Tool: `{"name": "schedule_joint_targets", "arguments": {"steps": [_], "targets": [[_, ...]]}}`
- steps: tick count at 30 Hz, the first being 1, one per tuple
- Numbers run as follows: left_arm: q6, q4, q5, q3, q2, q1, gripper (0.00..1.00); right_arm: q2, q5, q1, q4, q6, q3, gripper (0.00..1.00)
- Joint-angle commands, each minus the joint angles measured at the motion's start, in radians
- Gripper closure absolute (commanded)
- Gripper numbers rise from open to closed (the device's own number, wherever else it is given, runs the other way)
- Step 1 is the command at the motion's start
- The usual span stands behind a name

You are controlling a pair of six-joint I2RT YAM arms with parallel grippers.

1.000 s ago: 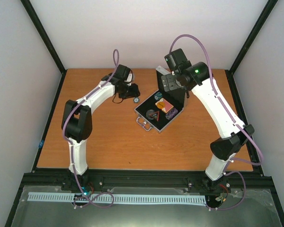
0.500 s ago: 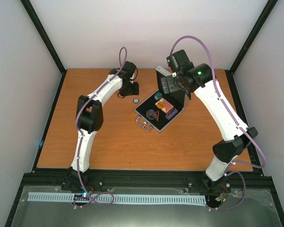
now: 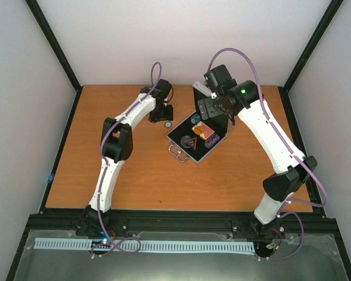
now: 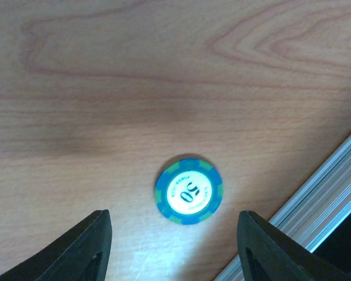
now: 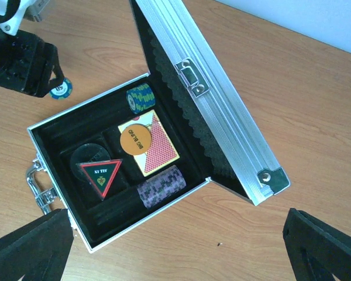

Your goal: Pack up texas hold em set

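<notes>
Left claw (image 4: 174, 214), right claw (image 5: 175, 214): both spread.

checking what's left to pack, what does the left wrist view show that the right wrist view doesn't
Only the left wrist: the 50 printed on the loose blue-green poker chip, lying flat between the left gripper's open fingers, untouched. Only the right wrist: the open case's contents: blue-green chip stack, red-backed card pack, orange disc, black-red triangle, purple chip stack; also its handle and raised lid. Both: that loose chip, the wooden table, the case's aluminium edge.
</notes>
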Motion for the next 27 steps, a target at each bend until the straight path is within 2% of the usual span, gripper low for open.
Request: {"name": "schedule_joint_targets", "arguments": {"steps": [1, 20, 23, 27], "targets": [[-0.021, -0.029, 0.003, 0.081, 0.059, -0.017, 0.39, 0.006, -0.006, -0.012, 0.016, -0.009, -0.002, 0.00], [0.026, -0.093, -0.043, 0.194, 0.187, -0.060, 0.39, 0.011, -0.030, -0.040, 0.024, -0.007, -0.011, 0.00], [0.052, -0.112, -0.067, 0.163, 0.182, -0.060, 0.42, 0.008, -0.030, -0.042, 0.024, -0.007, -0.012, 0.00], [0.072, -0.069, -0.099, 0.010, 0.109, -0.060, 0.42, -0.002, -0.029, -0.044, 0.024, -0.008, -0.021, 0.00]]}}
